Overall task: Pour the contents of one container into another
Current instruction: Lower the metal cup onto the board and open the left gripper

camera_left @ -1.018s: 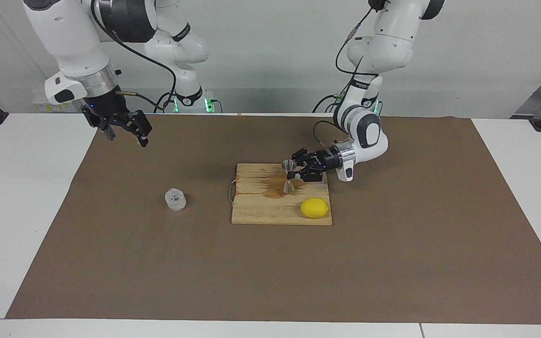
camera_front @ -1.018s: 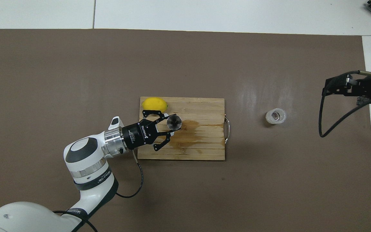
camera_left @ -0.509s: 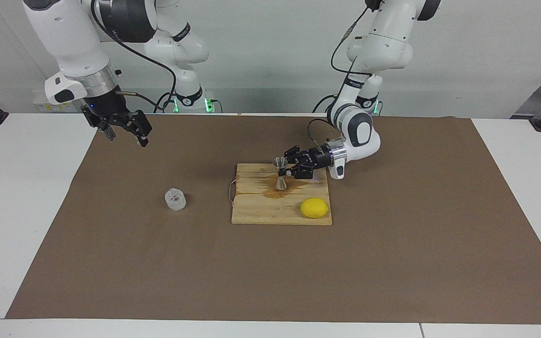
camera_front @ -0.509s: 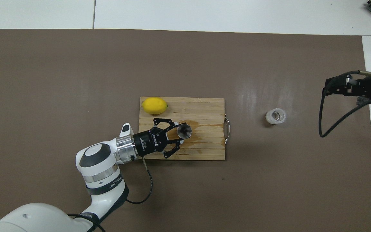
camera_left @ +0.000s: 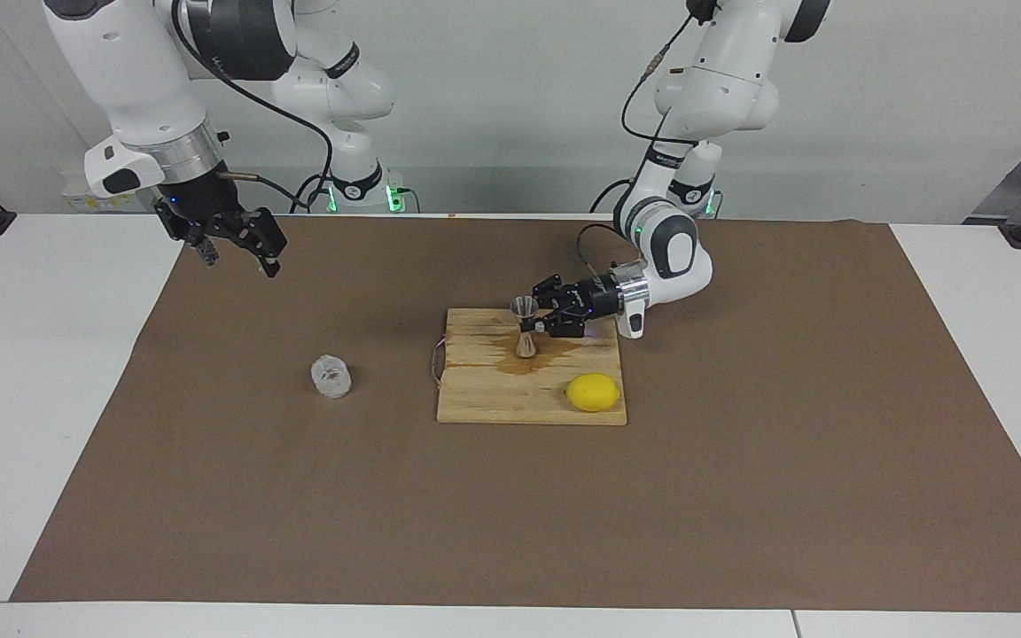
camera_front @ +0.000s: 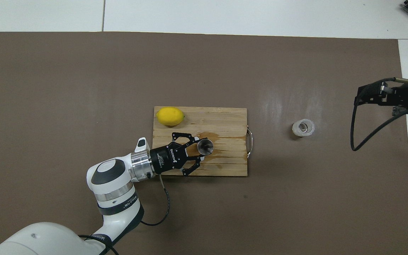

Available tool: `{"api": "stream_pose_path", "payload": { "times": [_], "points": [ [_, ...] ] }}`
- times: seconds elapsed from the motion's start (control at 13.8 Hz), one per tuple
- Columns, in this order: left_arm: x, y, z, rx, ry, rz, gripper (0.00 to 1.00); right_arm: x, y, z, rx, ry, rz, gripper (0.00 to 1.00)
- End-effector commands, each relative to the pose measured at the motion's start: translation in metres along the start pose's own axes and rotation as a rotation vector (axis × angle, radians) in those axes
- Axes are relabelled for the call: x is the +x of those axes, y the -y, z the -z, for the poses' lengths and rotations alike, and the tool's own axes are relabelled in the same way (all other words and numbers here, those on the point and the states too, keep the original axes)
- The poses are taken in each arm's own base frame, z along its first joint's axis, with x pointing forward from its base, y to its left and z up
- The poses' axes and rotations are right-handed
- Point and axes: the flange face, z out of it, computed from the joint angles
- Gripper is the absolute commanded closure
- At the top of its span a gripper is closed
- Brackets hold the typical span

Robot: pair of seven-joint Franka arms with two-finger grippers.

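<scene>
The steel hourglass jigger (camera_left: 525, 329) (camera_front: 204, 146) stands upright over the wet stain on the wooden board (camera_left: 493, 400) (camera_front: 225, 117). My left gripper (camera_left: 540, 326) (camera_front: 199, 149) is shut on its narrow waist, reaching in level from the left arm's end. I cannot tell whether the jigger's base touches the board. The clear bumpy cup (camera_left: 331, 376) (camera_front: 303, 128) sits alone on the brown mat toward the right arm's end. My right gripper (camera_left: 240, 251) (camera_front: 367, 95) hangs open and holds nothing, high over the mat's edge at the right arm's end, where the arm waits.
A yellow lemon (camera_left: 593, 392) (camera_front: 169, 116) lies on the board's corner farther from the robots, at the left arm's end. A wire handle (camera_front: 249, 142) sticks out of the board toward the cup. The brown mat (camera_left: 741, 496) covers most of the white table.
My left gripper has carried the jigger across the board, toward the right arm's end and a little nearer to the robots. The right arm and the cup have not moved.
</scene>
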Motion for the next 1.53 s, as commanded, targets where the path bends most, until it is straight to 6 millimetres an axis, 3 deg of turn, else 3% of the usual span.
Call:
{"api": "stream_pose_path", "payload": {
  "times": [0.0,0.15,0.29,0.51,0.58,0.65,0.73,1.16,1.45],
  "points": [
    [0.003,0.004,0.000,-0.019,-0.006,-0.002,0.81,-0.004,-0.002,0.001,0.013,0.009,-0.012,0.00],
    [0.004,0.004,0.000,-0.018,-0.008,0.000,0.74,-0.004,-0.002,0.001,0.013,0.009,-0.012,0.00],
    [0.006,0.004,0.001,-0.020,-0.010,0.003,0.48,-0.004,-0.002,0.001,0.013,0.009,-0.012,0.00],
    [0.011,0.005,0.001,-0.018,-0.014,0.010,0.44,-0.004,-0.002,0.000,0.013,0.010,-0.012,0.00],
    [0.011,0.005,0.001,-0.019,-0.015,0.010,0.37,-0.004,-0.002,0.000,0.013,0.010,-0.012,0.00],
    [0.010,0.004,0.002,-0.022,-0.016,0.008,0.13,-0.004,-0.002,0.000,0.013,0.010,-0.012,0.00],
    [0.010,0.003,0.002,-0.023,-0.017,0.007,0.00,-0.004,-0.002,0.000,0.013,0.010,-0.012,0.00],
    [-0.001,-0.008,0.011,-0.053,-0.056,0.011,0.00,-0.004,-0.002,0.000,0.013,0.010,-0.012,0.00],
    [-0.030,-0.022,0.024,-0.090,-0.148,0.055,0.00,-0.004,-0.002,0.001,0.013,0.009,-0.012,0.00]
  ]
}}
